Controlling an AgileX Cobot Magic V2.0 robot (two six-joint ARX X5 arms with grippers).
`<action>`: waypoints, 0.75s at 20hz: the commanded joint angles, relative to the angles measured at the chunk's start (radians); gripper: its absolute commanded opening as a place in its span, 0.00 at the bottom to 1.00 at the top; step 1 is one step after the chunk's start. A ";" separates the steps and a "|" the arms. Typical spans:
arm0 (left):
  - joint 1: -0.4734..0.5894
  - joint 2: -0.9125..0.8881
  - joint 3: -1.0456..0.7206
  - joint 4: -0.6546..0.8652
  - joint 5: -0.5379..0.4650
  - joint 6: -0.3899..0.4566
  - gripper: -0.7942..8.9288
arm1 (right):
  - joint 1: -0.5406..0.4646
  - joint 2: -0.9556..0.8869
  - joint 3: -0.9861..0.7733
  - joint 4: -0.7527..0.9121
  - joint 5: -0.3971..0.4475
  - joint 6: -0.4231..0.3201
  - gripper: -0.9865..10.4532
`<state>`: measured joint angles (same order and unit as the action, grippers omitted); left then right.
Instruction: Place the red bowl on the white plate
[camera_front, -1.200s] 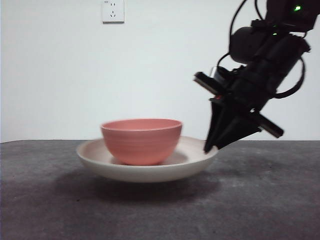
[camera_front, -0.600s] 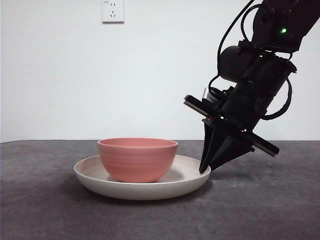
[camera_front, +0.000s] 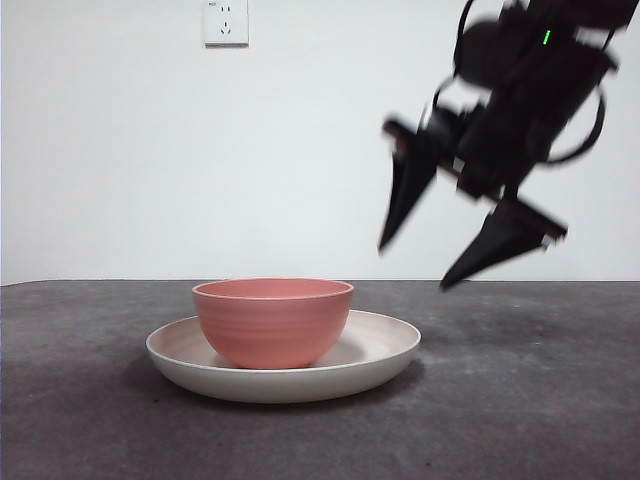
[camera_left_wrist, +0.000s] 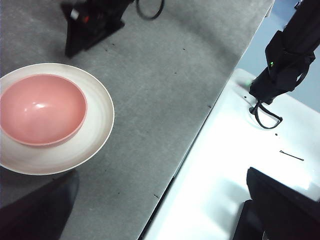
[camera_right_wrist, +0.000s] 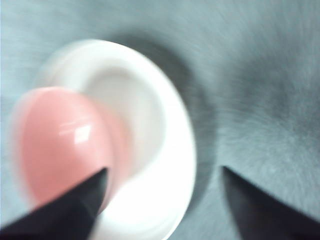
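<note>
The red bowl (camera_front: 273, 322) stands upright in the white plate (camera_front: 385, 352), which rests on the dark grey table. My right gripper (camera_front: 414, 268) hangs open above and to the right of the plate's right rim, apart from it. The blurred right wrist view shows the bowl (camera_right_wrist: 60, 145) and the plate (camera_right_wrist: 165, 150) beyond the spread right gripper (camera_right_wrist: 164, 171). The left wrist view shows the bowl (camera_left_wrist: 42, 109) in the plate (camera_left_wrist: 97, 125) from high above. My left gripper (camera_left_wrist: 160, 220) is open and empty, far from them.
A white wall with a socket (camera_front: 226, 22) stands behind the table. In the left wrist view the table's edge (camera_left_wrist: 200, 130) meets a white surface holding a black arm base (camera_left_wrist: 285, 55). The right gripper (camera_left_wrist: 92, 22) also shows there beyond the plate.
The plate with the bowl came down onto the table. My right gripper, shut at the plate's right rim before, has opened, let go and risen up and away.
</note>
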<state>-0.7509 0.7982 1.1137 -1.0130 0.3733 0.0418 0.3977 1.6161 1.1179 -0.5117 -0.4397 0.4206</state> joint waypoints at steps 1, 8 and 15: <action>-0.010 0.005 0.009 0.010 0.006 0.000 0.66 | 0.007 -0.098 0.021 -0.045 0.002 -0.071 0.54; -0.010 0.005 0.009 0.012 0.006 -0.001 0.66 | 0.027 -0.501 0.021 -0.300 0.116 -0.243 0.57; -0.010 0.005 0.009 0.011 0.006 -0.001 0.66 | 0.061 -0.736 0.021 -0.445 0.151 -0.306 0.57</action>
<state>-0.7509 0.7982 1.1137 -1.0126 0.3733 0.0418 0.4488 0.8913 1.1183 -0.9543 -0.2867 0.1463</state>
